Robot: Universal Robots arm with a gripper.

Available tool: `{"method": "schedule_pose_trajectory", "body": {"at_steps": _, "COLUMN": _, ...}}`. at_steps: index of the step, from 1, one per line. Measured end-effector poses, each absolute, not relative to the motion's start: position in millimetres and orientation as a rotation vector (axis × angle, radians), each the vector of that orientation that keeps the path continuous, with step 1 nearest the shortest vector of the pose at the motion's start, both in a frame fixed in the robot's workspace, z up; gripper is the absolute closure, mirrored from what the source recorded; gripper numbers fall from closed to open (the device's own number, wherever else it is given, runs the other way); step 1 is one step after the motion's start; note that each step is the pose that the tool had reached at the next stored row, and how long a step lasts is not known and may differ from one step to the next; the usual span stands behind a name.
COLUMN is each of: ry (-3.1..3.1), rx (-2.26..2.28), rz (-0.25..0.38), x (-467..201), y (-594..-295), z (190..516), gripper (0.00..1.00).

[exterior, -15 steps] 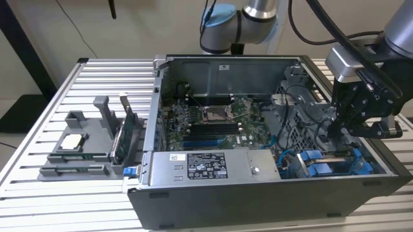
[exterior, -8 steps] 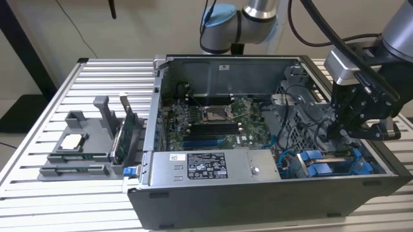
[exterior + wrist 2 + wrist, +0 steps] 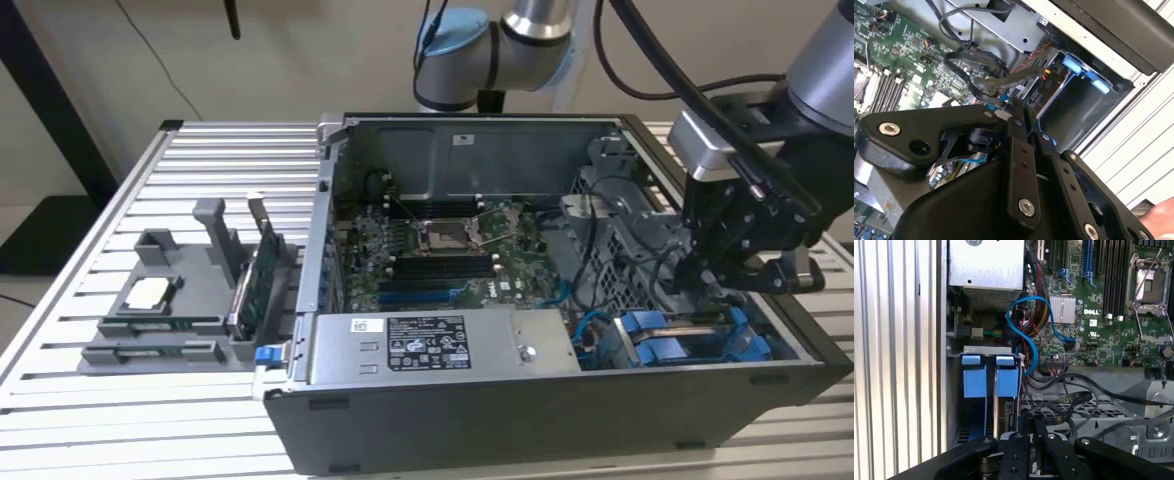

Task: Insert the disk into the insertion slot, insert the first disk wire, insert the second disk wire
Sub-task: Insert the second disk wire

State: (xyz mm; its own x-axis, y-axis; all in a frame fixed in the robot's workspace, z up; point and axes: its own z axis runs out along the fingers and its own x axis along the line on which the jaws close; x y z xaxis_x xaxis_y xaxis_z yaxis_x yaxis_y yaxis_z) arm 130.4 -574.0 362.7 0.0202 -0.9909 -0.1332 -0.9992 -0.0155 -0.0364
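Two bright blue plastic carrier frames stand side by side in the dark grey metal drive cage. One of them holds the disk (image 3: 1006,382), a flat drive seated down in the insertion slot (image 3: 985,349), with its blue tab level with its neighbour's. In the exterior view the cage sits at about four o'clock of the open grey steel computer case (image 3: 534,420), hard against the case's front corner.

The black, angular gripper (image 3: 1030,429) hangs just above the cage and beside the seated disk. Its tip is in among a tangle of smooth black cables (image 3: 1069,400). The claw is nearly closed on something; whether it is pinching one of those cables, I cannot tell. A thin glossy blue cable (image 3: 1024,325) loops away from the cage towards the board.

In the exterior view, a green circuit board (image 3: 441,250) with a square metal socket lies at the case's centre. A boxy silver power unit (image 3: 427,345) with a printed label lies at six o'clock. At nine o'clock, outside the case, a matte grey moulded holder (image 3: 174,300) carries upright green cards on the ribbed aluminium table (image 3: 134,430).
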Motion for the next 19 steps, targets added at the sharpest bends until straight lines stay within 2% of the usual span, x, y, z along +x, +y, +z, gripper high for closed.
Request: {"method": "schedule_pose_trajectory", "body": {"at_steps": 19, "ry": 2.119, "rx": -2.152, "rz": 0.105, "x": 135.4, "y": -583.0, "z": 351.7, "gripper": 0.84}}
